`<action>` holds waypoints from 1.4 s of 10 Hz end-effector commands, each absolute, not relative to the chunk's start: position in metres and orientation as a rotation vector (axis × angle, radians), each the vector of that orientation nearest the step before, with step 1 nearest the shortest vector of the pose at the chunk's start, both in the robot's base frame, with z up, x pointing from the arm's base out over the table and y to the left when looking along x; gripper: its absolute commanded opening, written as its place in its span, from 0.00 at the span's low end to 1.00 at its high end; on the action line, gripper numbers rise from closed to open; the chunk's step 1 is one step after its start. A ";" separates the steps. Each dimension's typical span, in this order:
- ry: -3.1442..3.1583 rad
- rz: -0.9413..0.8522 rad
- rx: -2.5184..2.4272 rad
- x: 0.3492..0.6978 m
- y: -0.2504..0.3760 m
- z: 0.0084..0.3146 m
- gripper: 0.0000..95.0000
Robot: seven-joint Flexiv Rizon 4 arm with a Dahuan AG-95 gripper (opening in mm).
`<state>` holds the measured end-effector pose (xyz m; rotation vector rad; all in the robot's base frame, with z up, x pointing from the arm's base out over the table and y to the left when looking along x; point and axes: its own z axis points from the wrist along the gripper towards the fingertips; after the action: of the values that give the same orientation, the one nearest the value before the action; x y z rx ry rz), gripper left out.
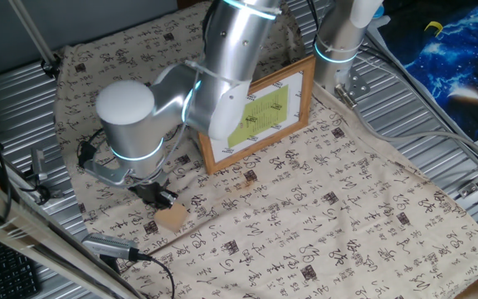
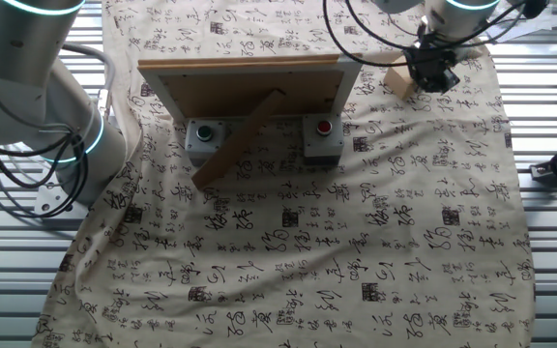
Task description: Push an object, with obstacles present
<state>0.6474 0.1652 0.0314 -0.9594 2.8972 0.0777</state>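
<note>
While the claw (image 1: 158, 193), its jaw state impossible to tell, touches the cube (image 1: 172, 218), the frame (image 1: 260, 116) stands well apart toward the tabletop's far edge.

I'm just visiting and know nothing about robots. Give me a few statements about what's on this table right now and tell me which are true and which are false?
1. The gripper is right beside the small wooden cube. True.
2. The picture frame lies flat on the cloth. False: it stands tilted, propped on a wooden strut seen from behind.
3. The cube sits on top of the frame. False: it rests on the cloth, apart from the frame.
4. Two small grey boxes, one with a green button and one with a red button, stand behind the frame. True.
5. The cloth is plain white. False: it is beige with dark printed characters.
</note>
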 end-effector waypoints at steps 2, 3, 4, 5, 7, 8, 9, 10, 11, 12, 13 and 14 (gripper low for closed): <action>2.896 0.018 -0.991 0.652 0.169 0.034 0.00; 2.886 -0.049 -1.026 0.655 0.174 0.039 0.00; 2.883 -0.069 -1.021 0.662 0.182 0.045 0.00; 2.884 -0.074 -1.014 0.664 0.185 0.048 0.00; 2.896 -0.050 -0.966 0.675 0.200 0.058 0.00; 2.899 -0.035 -0.953 0.675 0.200 0.058 0.00; 2.899 -0.021 -0.944 0.675 0.200 0.058 0.00; 2.898 -0.026 -0.946 0.675 0.200 0.058 0.00; 2.901 -0.025 -0.945 0.675 0.200 0.058 0.00; 2.902 -0.023 -0.945 0.675 0.200 0.057 0.00; 2.910 -0.017 -0.931 0.674 0.199 0.057 0.00; 2.912 -0.011 -0.924 0.673 0.198 0.056 0.00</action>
<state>0.6743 0.1985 0.0552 -0.9211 2.9158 -0.0085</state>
